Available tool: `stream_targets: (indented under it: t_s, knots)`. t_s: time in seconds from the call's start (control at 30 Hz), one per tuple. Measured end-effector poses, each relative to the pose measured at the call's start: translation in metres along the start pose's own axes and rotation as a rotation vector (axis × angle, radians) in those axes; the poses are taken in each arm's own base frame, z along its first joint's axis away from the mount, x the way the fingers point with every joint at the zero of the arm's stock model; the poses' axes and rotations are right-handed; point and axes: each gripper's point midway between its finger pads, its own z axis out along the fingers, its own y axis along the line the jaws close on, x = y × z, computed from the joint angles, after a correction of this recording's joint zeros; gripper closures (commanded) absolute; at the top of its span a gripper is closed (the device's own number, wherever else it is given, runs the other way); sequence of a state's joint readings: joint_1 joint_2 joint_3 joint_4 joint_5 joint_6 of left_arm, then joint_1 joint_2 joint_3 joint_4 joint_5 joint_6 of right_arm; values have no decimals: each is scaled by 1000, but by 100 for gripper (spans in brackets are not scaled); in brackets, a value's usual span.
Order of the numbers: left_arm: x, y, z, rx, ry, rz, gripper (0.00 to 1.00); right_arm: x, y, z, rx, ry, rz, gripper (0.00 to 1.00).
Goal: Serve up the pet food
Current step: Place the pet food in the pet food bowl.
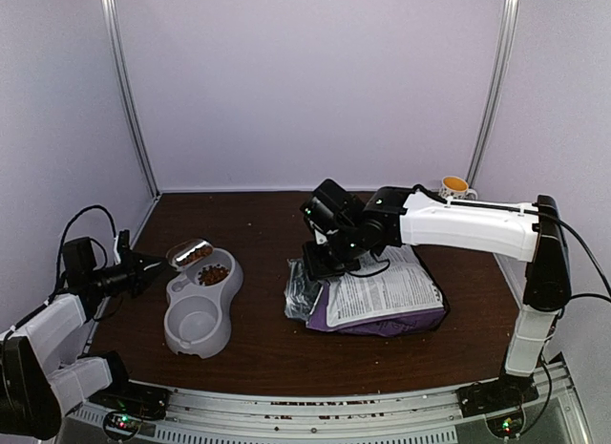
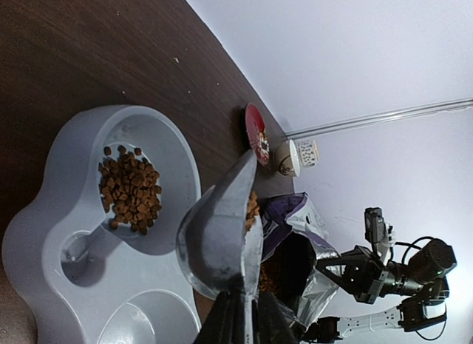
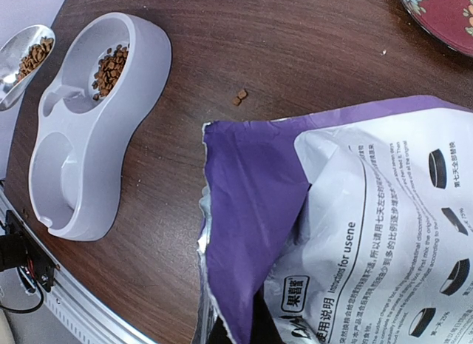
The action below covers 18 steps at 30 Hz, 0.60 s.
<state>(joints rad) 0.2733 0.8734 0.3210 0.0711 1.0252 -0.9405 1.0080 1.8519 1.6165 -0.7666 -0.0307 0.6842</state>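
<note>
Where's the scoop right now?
Top view, table's left side: the metal scoop, loaded with pet food, is held by the left end effector at the far rim of the grey double bowl, well left of the purple bag.

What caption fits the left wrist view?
Left gripper holds a metal scoop next to the grey double bowl, pet food in scoop and one well; open purple bag behind.

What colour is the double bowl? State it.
Light grey bowl, clearest in the right wrist view.
</note>
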Motion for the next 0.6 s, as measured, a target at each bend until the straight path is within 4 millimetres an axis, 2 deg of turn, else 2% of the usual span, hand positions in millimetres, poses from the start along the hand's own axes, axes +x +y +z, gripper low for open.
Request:
stream_targets:
  t_s: [0.6]
  knots:
    - [5, 21, -1, -89, -5, -20, 100, -2, -2, 0, -16, -9, 11, 100]
